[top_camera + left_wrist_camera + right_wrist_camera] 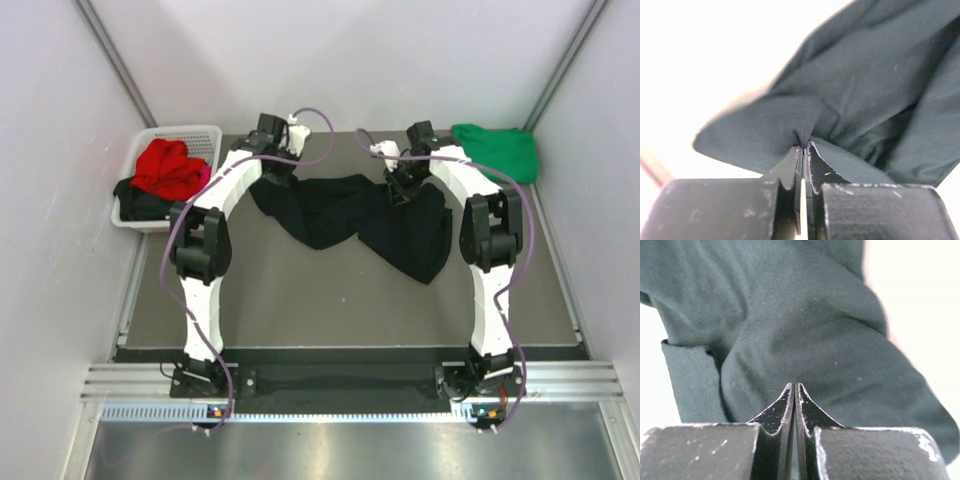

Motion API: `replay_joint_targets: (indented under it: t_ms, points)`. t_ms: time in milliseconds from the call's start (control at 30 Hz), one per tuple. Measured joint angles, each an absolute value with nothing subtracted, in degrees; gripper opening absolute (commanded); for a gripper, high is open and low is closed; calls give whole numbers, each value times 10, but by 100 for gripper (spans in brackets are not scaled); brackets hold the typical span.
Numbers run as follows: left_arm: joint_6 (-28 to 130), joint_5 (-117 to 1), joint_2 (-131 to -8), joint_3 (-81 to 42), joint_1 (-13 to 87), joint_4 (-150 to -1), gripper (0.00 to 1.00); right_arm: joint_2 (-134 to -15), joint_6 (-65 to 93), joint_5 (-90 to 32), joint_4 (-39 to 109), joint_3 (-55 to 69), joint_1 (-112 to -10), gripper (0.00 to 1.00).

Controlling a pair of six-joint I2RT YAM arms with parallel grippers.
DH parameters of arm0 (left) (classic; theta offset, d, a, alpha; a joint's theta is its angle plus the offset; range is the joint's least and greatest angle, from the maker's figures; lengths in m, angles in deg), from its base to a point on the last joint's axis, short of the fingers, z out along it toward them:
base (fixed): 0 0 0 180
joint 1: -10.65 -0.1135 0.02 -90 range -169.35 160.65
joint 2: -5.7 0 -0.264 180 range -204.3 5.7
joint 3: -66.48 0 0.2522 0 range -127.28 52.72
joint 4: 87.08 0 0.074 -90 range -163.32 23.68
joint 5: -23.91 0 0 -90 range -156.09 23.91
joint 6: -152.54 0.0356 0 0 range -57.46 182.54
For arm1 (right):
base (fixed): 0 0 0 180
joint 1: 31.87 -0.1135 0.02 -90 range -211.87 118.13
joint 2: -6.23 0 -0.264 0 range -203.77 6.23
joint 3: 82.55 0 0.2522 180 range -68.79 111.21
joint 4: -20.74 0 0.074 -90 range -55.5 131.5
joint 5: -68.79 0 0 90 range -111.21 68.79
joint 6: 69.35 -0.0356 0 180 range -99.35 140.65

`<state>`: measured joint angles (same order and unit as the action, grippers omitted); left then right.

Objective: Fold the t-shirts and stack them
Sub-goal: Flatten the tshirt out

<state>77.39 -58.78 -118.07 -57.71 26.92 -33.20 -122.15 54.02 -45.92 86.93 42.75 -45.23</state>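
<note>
Top external: black t-shirt (pixel 340 212) sprawls crumpled mid-table (pixel 300 300), dead ahead at 12 o'clock, unfolded. Farther back, green t-shirt (pixel 497 150) folded at 2 o'clock; red t-shirt (pixel 165 165) heaped in basket (pixel 190 130) at 10 o'clock. My read: stack begun, more folding ahead. Wrist views alone show fingers: left gripper (pixel 802 147) pinching fold of dark cloth; right gripper (pixel 794 386) pressed together against cloth, catch unclear. Only overhead shows other shirts.

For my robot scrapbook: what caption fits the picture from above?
Left gripper pinches the black t-shirt, right gripper shut over it; green t-shirt back right, white basket left.
</note>
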Motion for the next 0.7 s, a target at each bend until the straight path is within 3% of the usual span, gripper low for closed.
replay_joint_targets:
  t_ms: [233, 267, 300, 367, 400, 500, 700]
  points:
    - [776, -608, -1081, -588, 268, -348, 0, -1099, 541, -443, 861, 428, -458, 1]
    - [777, -610, -1064, -588, 268, -353, 0, -1066, 541, -441, 859, 428, -459, 30]
    - [777, -611, -1049, -588, 268, -359, 0, -1044, 539, -440, 857, 428, -460, 49]
    - [777, -612, -1019, -588, 268, -370, 0, -997, 540, -440, 853, 424, -460, 73]
    - [777, -613, -1008, -588, 268, -373, 0, -979, 539, -440, 853, 418, -461, 77]
    - [777, -613, -986, -587, 268, -378, 0, -957, 548, -455, 865, 374, -461, 87]
    - [777, -623, -982, -572, 268, -379, 0, -1018, 574, -462, 897, 190, -463, 86]
